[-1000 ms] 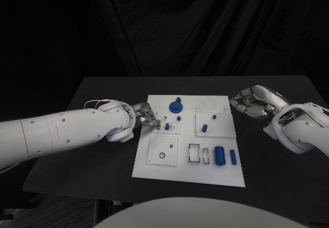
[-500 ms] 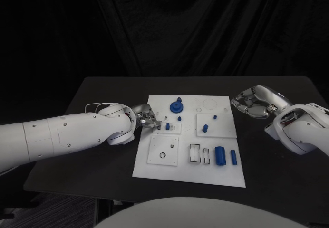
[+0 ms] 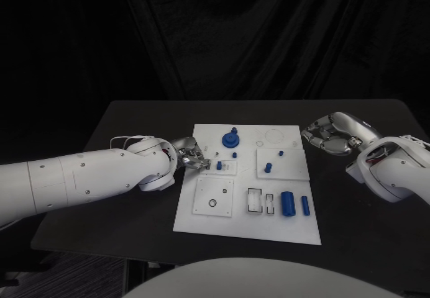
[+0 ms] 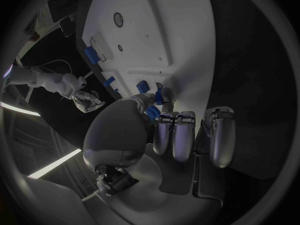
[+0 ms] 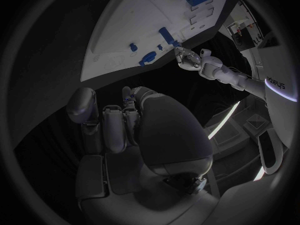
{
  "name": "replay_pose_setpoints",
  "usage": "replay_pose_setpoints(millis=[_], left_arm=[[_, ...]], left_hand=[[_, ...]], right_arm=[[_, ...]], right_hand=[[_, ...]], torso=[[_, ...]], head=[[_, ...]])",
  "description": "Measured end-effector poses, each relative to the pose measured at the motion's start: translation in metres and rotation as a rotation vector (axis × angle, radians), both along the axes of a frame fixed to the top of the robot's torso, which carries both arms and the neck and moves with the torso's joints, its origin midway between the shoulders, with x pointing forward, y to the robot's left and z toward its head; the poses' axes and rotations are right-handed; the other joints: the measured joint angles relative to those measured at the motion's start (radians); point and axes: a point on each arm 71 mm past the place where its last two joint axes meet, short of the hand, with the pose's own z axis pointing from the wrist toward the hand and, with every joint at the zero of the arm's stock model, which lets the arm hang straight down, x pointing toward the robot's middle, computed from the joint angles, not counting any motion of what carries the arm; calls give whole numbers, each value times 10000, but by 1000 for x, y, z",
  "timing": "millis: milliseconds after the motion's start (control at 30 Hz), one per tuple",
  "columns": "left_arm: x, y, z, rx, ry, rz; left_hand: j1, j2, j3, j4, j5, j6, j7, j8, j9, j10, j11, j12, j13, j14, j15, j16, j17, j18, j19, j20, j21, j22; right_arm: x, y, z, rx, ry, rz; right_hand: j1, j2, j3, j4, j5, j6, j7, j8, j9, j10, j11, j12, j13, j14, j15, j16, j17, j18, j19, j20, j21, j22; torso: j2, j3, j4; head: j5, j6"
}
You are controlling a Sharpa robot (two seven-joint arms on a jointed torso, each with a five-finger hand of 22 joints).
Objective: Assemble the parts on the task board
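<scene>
Item: task board [image 3: 235, 220], white, centred on the black worktop [image 3: 117, 208]; blue parts lie or stand across it.

Item: my left hand [image 3: 192, 155], at the board's left edge, fingers curled toward a small blue part [image 4: 160, 96] by a small white block, apparently to seat it there. Whether it actually grips the part, I cannot tell.

Item: my right hand [image 3: 326, 135], off the board's right edge over the worktop, fingers curled in, holding nothing; parked clear, I judge, so the left has room.
</scene>
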Motion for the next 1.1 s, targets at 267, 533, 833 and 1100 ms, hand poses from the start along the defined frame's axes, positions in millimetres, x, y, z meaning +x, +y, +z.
replay_pose_setpoints(millis=[267, 533, 833, 1100], left_arm=[[-1, 1, -1, 60, 67, 12], [0, 2, -2, 116, 113, 45], [0, 2, -2, 128, 126, 34], [1, 2, -2, 120, 109, 19]], left_hand=[[-491, 189, -631, 364, -1460, -10, 8, 56, 3, 0, 0, 0, 0, 0, 0, 0, -1, 0, 0, 0, 0, 1], [-1227, 432, -1715, 492, -2543, -60, 58, 3, 8, 0, 0, 0, 0, 0, 0, 0, -2, -1, 0, 1, -79, 0], [-1441, 546, -2189, 493, -2950, -96, 94, -71, 3, 0, 1, 0, 0, 0, 0, 0, -2, -1, 1, 1, -120, -1], [-1388, 803, -2471, 447, -2166, -94, 94, -128, 1, 0, 1, 0, 0, 0, 0, 0, -3, -1, 1, 1, -126, -2]], right_arm=[[0, 0, -1, -10, 37, -12], [0, 0, -1, -31, 98, -35], [0, 0, -2, -56, 172, -57], [0, 0, -3, -84, 254, -79]], right_hand=[[0, 0, 0, 0, 0, 0, 0, 0, 0, 0, 0, 0, 0, 0, 0, 0, 0, -1, 3, -3, 0, 2], [0, 0, 0, 0, 0, 0, 0, 0, 0, 0, 0, 0, 0, 0, 0, 0, 0, -1, 37, -37, 0, 7], [0, 0, 28, -29, 0, 0, 0, 0, 0, 0, 0, 0, 0, 0, 0, 0, 0, -1, 37, -37, 0, 6], [42, -43, 28, -28, 0, 0, 0, 0, 0, 0, 0, 0, 0, 0, 0, 0, 0, 0, 37, -36, 0, 5]], torso=[[-2, 1, 0], [1, 1, 1], [1, 1, 0], [1, 2, -1]], head=[[11, 0], [10, 0], [12, 0], [12, 0]])
